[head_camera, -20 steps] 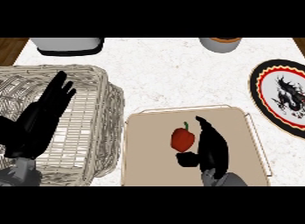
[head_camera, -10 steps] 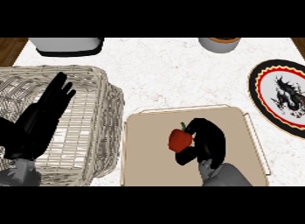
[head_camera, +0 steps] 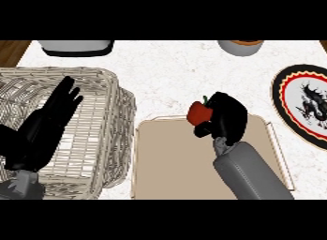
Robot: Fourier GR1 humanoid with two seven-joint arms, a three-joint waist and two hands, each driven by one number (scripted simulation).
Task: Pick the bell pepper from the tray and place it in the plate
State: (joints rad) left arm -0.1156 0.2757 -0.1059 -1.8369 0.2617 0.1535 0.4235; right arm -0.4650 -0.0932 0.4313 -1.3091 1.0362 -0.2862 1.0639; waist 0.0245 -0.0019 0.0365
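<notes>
Since pepper [head_camera: 199, 111] looks light, smooth, rounded, likely slippery: wrap around body, not stem. Right hand [head_camera: 225, 119] curled around it above tray [head_camera: 173, 159]; left hand [head_camera: 48, 126] spread, resting over basket [head_camera: 110, 93].

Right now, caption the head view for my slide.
Right hand holds pepper above tray, plate to the right.

- Bare table [head_camera: 180, 79] lies between the tray [head_camera: 167, 161] and the plate [head_camera: 311, 106]; nothing stands on that strip.
- A basket [head_camera: 96, 110] with raised walls blocks the tray's left side; the open left hand [head_camera: 47, 125] sits over it.
- A cup [head_camera: 241, 47] and a grey container [head_camera: 76, 46] stand along the far edge, well apart from the plate.
</notes>
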